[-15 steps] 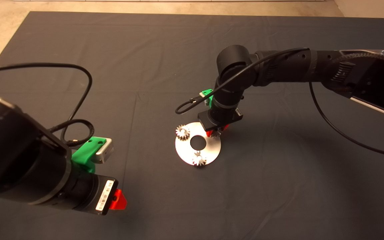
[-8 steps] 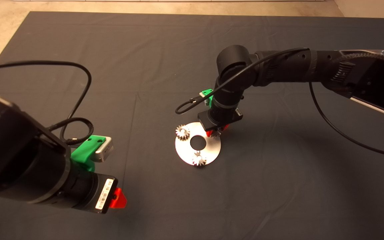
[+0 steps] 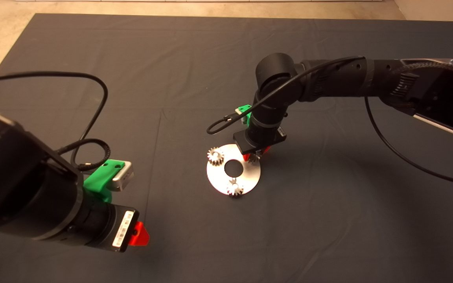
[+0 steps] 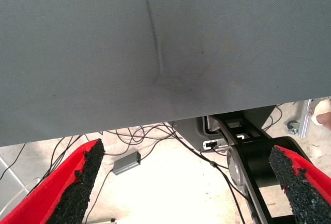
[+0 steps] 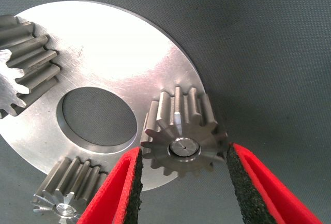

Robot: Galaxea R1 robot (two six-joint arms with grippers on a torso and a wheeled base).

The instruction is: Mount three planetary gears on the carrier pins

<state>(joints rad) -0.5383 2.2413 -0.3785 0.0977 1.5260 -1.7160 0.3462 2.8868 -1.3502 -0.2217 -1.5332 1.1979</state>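
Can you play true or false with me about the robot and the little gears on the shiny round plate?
1. All three planetary gears sit on the white disc. True.
2. The right gripper is far away from the disc. False: its fingers stand on either side of one gear, whose centre shows a carrier pin.
3. The left gripper is holding a gear. False: it is open with nothing in it, off to the left over the mat's edge.
4. The disc has a big hole in its middle. True.

right tool (image 5: 181, 180) spread low; left tool (image 4: 181, 182) open, parked.
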